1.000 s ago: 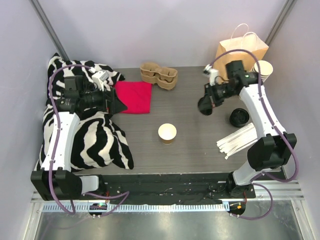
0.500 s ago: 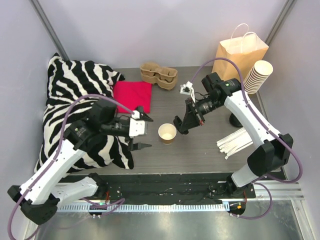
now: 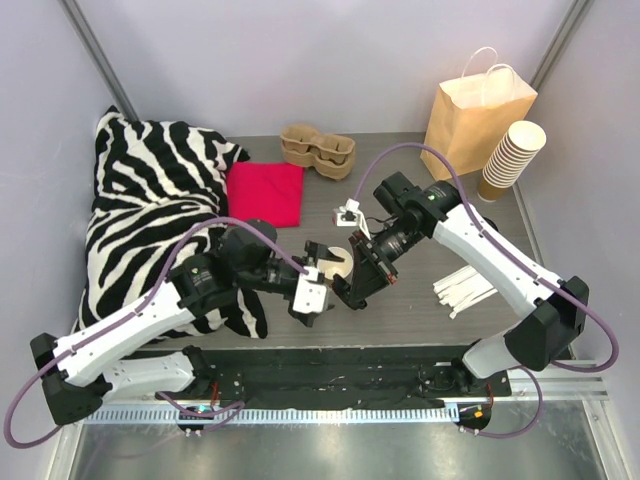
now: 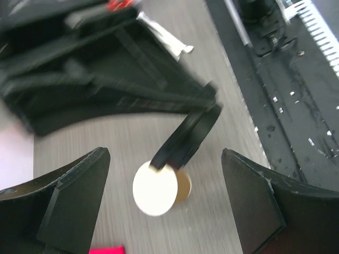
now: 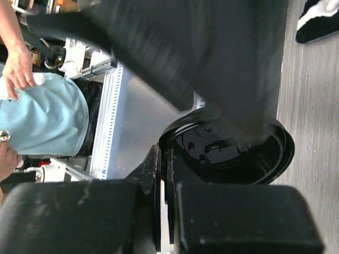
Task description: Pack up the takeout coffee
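Observation:
A small tan paper cup (image 3: 338, 262) stands open, without a lid, at the middle of the table. In the left wrist view the cup (image 4: 155, 189) sits between my wide-open fingers (image 4: 63, 201). My left gripper (image 3: 316, 282) is just left of the cup, open and empty. My right gripper (image 3: 356, 288) is shut on a black plastic lid (image 5: 228, 153), pinching its rim. The lid (image 4: 188, 138) hangs edge-on by the cup's near right side. My right gripper's jaws (image 5: 165, 174) are closed tight on the lid's edge.
A brown paper bag (image 3: 478, 110) stands at the back right, with a tall stack of lidless cups (image 3: 512, 155) beside it. A pulp cup carrier (image 3: 318, 150) and a red cloth (image 3: 267, 193) lie at the back. A zebra pillow (image 3: 150, 200) fills the left side. White strips (image 3: 462, 288) lie on the right.
Both arms have swung in to the cup at the middle. The left gripper came off the pillow. The right gripper carried the black lid from the right side to the cup.

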Available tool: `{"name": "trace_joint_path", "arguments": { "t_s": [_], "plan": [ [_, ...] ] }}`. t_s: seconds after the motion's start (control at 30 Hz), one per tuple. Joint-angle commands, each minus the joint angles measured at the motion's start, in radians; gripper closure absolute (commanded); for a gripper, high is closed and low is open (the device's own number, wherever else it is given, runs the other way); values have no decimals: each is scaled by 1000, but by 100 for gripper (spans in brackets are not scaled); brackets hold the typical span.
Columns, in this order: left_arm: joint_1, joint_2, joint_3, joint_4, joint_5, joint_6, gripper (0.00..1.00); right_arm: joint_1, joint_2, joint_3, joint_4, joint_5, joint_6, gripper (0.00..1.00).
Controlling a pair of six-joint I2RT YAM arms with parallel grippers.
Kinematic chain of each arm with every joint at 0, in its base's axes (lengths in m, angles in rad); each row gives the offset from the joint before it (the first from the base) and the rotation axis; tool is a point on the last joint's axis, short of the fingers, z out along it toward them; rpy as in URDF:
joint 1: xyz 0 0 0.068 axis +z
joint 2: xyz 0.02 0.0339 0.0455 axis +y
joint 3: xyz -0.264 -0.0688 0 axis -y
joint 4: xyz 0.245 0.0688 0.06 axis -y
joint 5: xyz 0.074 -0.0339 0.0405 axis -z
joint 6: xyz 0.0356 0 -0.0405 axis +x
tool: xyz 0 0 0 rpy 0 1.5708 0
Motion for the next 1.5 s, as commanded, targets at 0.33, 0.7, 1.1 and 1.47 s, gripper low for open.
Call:
{"name": "trace_joint_path", "arguments": {
  "t_s": [0.33, 0.7, 1.1, 1.47],
  "plan": [
    [-121, 48, -20, 40, -126, 69, 36, 80, 19, 53, 35, 19, 19, 99],
    [-127, 33, 26, -64, -182, -52, 81, 53, 31, 139, 206, 93, 238, 70],
    [241, 94, 124, 213, -114, -924, 92, -316, 7, 274, 533, 452, 587, 34],
    [385, 226, 147, 543, -171, -1504, 95, -326, -9, 235, 774, 555, 817, 18]
  ]
}}
